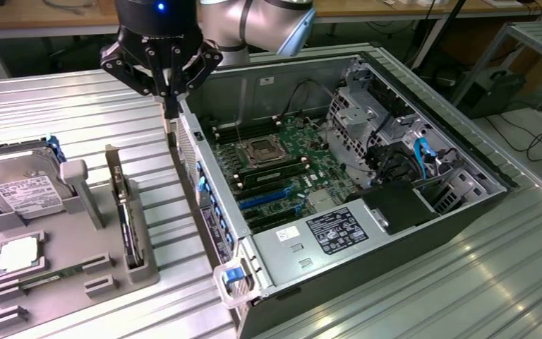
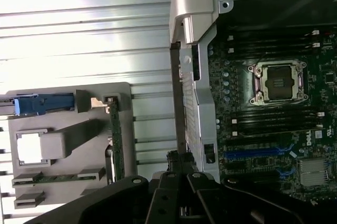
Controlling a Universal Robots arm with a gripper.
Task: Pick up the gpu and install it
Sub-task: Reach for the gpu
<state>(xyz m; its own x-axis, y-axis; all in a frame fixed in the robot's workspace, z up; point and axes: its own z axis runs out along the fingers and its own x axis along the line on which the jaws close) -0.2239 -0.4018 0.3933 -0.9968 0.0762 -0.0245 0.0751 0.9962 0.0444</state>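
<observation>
Gripper (image 1: 170, 111) fingers together, empty, hovering at PC case (image 1: 375, 289) rear wall edge. gpu (image 1: 123, 212) upright, edge-on in gray holder (image 1: 64, 267), apart from gripper. Risk: closed fingers can't straddle card; descent here hits case wall.

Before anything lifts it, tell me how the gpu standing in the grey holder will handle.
The gpu is a thin card standing on edge in the grey holder, so it is probably stiff and light. Freed from its slot, that narrow edge would likely let it tip. Its bare circuit board looks fragile under a hard squeeze.
</observation>
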